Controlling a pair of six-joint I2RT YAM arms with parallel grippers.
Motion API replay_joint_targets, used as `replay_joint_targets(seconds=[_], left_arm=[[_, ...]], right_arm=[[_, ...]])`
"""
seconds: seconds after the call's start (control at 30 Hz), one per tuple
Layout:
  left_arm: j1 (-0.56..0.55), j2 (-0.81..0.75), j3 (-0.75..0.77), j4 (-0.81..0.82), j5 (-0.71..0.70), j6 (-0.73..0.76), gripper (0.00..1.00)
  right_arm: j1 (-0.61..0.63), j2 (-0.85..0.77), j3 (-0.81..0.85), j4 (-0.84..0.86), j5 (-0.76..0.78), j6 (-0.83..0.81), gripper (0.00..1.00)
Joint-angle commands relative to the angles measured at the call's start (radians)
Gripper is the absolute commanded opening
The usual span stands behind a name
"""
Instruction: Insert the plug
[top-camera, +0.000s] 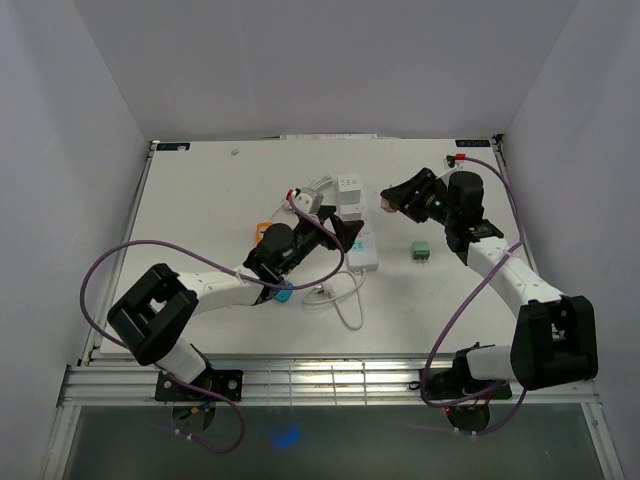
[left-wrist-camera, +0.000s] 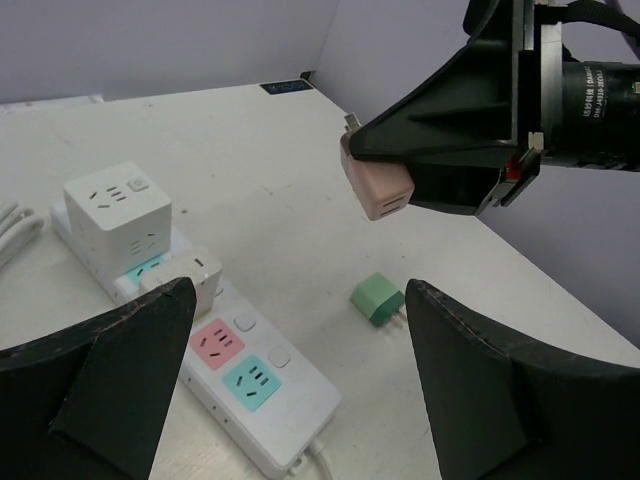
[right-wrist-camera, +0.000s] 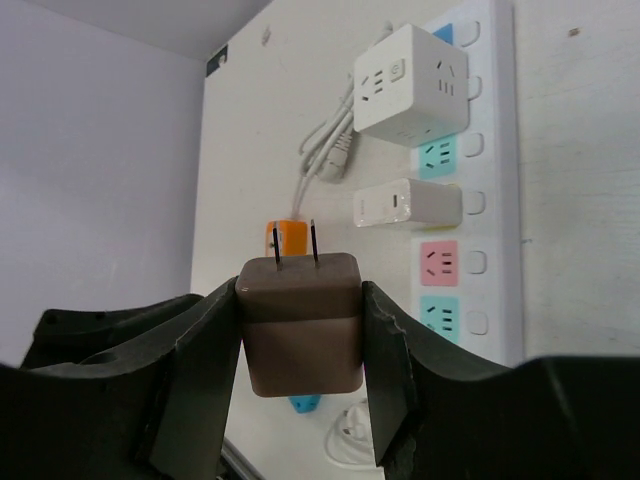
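Closest to my left wrist camera, the left gripper (left-wrist-camera: 300, 300) hangs with its jaws spread wide and nothing between them, over the white power strip (left-wrist-camera: 270, 385). On the strip I see a white cube adapter (left-wrist-camera: 118, 210) and a small white plug (left-wrist-camera: 190, 272) seated in it. The pink and teal sockets beside them are free. Right of the strip, a green plug (left-wrist-camera: 378, 300) lies on the table (left-wrist-camera: 250, 150). Further right, the right gripper (right-wrist-camera: 300, 340) pinches the brown plug (right-wrist-camera: 300, 310) by its sides, prongs pointing outward, up in the air and apart from the strip.
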Motion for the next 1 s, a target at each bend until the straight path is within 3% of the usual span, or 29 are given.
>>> replay_joint_targets(seconds=[0.0, 0.27, 0.97], left_arm=[[-0.037, 0.021, 0.03, 0.16, -0.053, 0.086, 0.96], [-0.055, 0.118, 0.089, 0.295, 0.065, 0.069, 0.95], [-0.072, 0.285, 0.279, 0.309, 0.153, 0.084, 0.87]], right_arm=[[0.024, -0.08, -0.017, 0.154, 0.012, 0.142, 0.35], [0.048, -0.155, -0.068, 0.197, 0.078, 0.197, 0.31], [0.07, -0.175, -0.094, 0.237, 0.06, 0.259, 0.33]])
